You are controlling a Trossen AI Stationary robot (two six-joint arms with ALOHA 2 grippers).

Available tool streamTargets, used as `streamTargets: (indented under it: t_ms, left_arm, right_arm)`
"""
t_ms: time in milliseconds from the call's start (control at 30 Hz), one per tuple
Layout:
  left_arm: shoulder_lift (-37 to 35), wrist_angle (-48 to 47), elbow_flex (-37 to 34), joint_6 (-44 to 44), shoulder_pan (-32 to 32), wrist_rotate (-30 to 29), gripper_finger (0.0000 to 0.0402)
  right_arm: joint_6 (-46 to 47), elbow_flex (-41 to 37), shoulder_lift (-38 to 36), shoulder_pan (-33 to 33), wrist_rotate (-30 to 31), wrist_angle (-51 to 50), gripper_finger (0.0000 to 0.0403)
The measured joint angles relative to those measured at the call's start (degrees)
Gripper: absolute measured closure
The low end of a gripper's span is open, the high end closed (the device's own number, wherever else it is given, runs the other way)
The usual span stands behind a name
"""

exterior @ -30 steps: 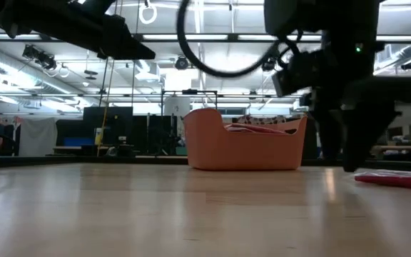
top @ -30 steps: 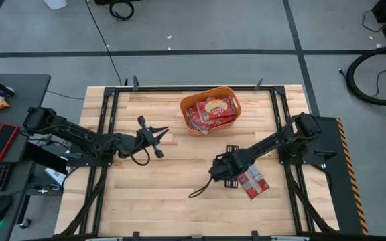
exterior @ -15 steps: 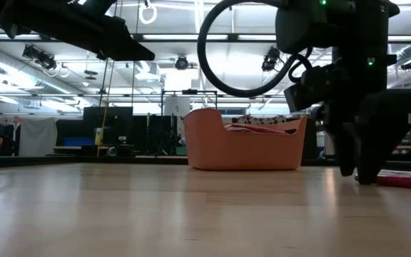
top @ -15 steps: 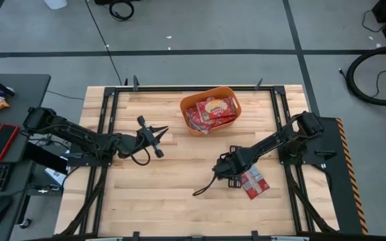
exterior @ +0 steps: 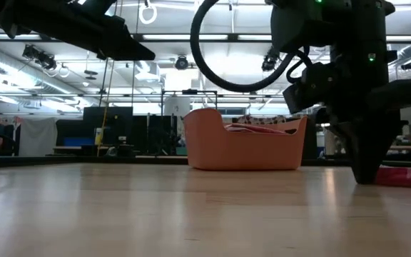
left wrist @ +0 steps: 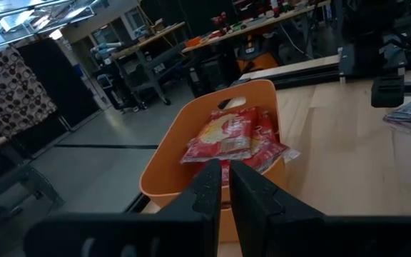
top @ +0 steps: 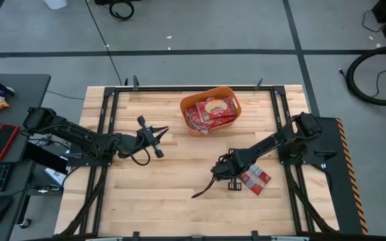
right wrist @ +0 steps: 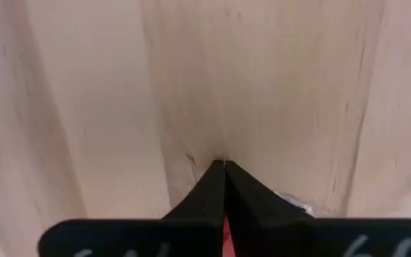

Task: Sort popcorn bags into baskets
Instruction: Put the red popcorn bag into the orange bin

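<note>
Dark right pincer [top: 236, 179] down at the wooden counter [top: 159, 187], tips pressed together on an edge of a red popcorn bag [top: 254, 179] lying flat near the counter's right side, a thin red strip visible between the fingers [right wrist: 212, 193] in the right wrist view. Left pincer [top: 161, 139] hanging above the counter's left-middle, clenched and empty. Orange basket [top: 210, 97] at the far middle, well apart from both, holding several red popcorn bags [top: 211, 111].

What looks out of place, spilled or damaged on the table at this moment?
Nothing stands out. The orange tub sits upright with popcorn bags piled inside. One red packet lies flat on the table beside the lowered right gripper. The left gripper waits left of the tub.
</note>
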Motion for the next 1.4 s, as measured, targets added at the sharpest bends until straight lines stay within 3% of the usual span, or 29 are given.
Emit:
streamTargets:
  t_ms: [367, 667, 833, 967, 1133, 1400]
  left_arm:
    - [0.0, 0.04, 0.0, -0.02, -0.04, 0.9, 0.0367]
    - [0.0, 0.04, 0.0, -0.3, -0.04, 0.89, 0.0367]
    - [0.0, 0.04, 0.0, -1.11, -0.04, 0.91, 0.0367]
    - [-0.01, 0.04, 0.0, -1.18, -0.04, 0.93, 0.0367]
    - [0.0, 0.07, 0.0, -1.16, -0.01, 1.28, 0.0367]
    - [0.0, 0.09, 0.0, -1.14, 0.02, 1.28, 0.0367]
  right_arm:
    - [-5.09, 10.21, 0.25, 0.31, 4.21, -13.68, 0.0398]
    - [-13.08, 24.65, 0.07, -0.01, 20.51, -26.39, 0.0399]
    - [-18.88, 32.47, -1.93, -1.53, 28.56, -28.0, 0.0399]
    - [-24.26, 34.08, -6.99, -3.93, 34.04, -22.65, 0.0399]
    - [-33.85, 30.66, -15.04, -8.44, 34.45, -6.22, 0.0399]
    - [-49.13, 14.75, -25.44, -18.62, 27.82, 29.18, 0.04]
